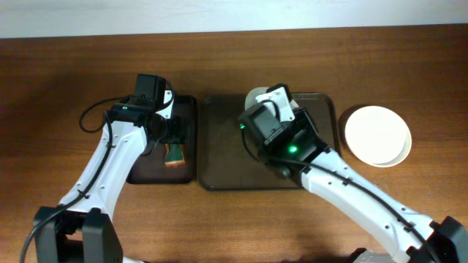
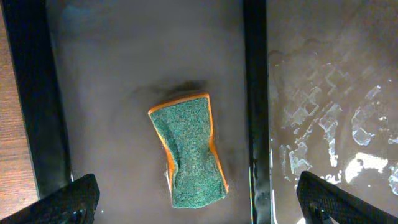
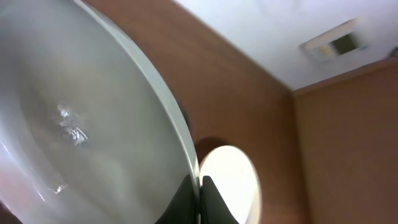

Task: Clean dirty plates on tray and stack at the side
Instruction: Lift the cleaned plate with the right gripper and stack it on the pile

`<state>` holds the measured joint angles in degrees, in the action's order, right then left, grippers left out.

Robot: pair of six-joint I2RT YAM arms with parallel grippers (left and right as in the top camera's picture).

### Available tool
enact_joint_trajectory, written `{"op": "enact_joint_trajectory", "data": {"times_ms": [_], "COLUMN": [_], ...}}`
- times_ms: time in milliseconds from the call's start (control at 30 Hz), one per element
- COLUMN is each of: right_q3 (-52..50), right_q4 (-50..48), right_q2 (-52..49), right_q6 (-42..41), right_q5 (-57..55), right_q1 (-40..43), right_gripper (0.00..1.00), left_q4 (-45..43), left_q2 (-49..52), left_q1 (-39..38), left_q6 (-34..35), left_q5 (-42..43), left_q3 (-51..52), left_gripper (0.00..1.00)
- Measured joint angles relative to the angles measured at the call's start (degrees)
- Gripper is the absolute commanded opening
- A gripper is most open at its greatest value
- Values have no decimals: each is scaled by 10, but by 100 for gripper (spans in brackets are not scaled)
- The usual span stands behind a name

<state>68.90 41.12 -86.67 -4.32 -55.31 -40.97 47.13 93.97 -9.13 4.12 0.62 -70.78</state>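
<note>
The right gripper [image 3: 199,190] clamps the bowl [image 3: 81,124] by its rim, tilted, likely for wiping (over the tray [image 1: 219,146]); the left gripper [image 2: 200,208] hangs spread above the sponge [image 2: 189,149].

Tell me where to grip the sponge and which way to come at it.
Pinch the sponge across its narrowed waist, on the two long orange-edged sides, coming straight down from above. It lies flat, green scrub face up, in the narrow black tray, with bare floor beside both long sides.
</note>
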Motion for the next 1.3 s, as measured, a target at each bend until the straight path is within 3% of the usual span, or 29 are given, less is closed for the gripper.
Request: {"op": "enact_joint_trajectory", "data": {"times_ms": [267,433,633,867,1067,1300], "right_q3": [0,0,0,1,1,1], "right_q4": [-25,-26,-7,30,51,59], "right_q2": [0,0,0,0,-19,-78], "right_q6": [-2,-46,-120,-149,-152,-154], "right_q5": [-81,-18,189,425,522,562], "right_q1": [-26,5,169,439,618,735], "right_gripper": [4,4,4,4,4,5], "left_q4": [0,0,0,1,0,1], "left_q2": [0,0,0,0,0,0], "left_q1": [0,0,0,0,0,0], "left_q6": [0,0,0,0,0,0], "left_q5": [0,0,0,0,0,0], "left_q3": [0,0,0,0,0,0], "left_gripper": [100,100,100,100,100,100]}}
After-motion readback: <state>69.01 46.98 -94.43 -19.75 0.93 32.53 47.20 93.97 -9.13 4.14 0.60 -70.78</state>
